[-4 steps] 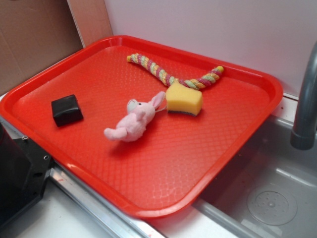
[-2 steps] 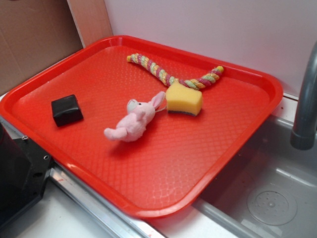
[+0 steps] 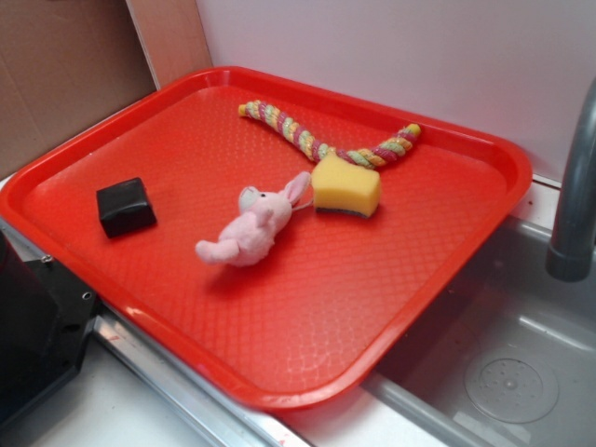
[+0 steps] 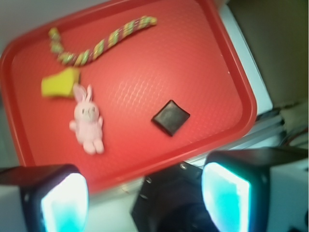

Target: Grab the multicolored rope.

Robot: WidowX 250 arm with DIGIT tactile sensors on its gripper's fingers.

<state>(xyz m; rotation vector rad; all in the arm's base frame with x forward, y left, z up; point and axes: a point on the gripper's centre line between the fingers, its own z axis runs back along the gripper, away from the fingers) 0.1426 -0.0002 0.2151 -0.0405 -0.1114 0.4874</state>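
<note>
The tray (image 3: 438, 270) is bright red all over, its floor stamped with a fine diamond-grid texture. Toward the tray's far edge, the multicolored rope (image 3: 317, 144) twists pink, yellow and pale green strands into diagonal stripes. Touching the rope's near side, the sponge (image 3: 345, 185) is yellow with a dark grey underlayer. Near the tray's middle, the plush bunny (image 3: 250, 229) is pale pink (one ear looks greyish inside). By the tray's left edge sits a glossy black block (image 3: 125, 206). The gripper (image 4: 145, 195) has black fingers with glowing cyan-white pads (image 4: 226, 195).
</note>
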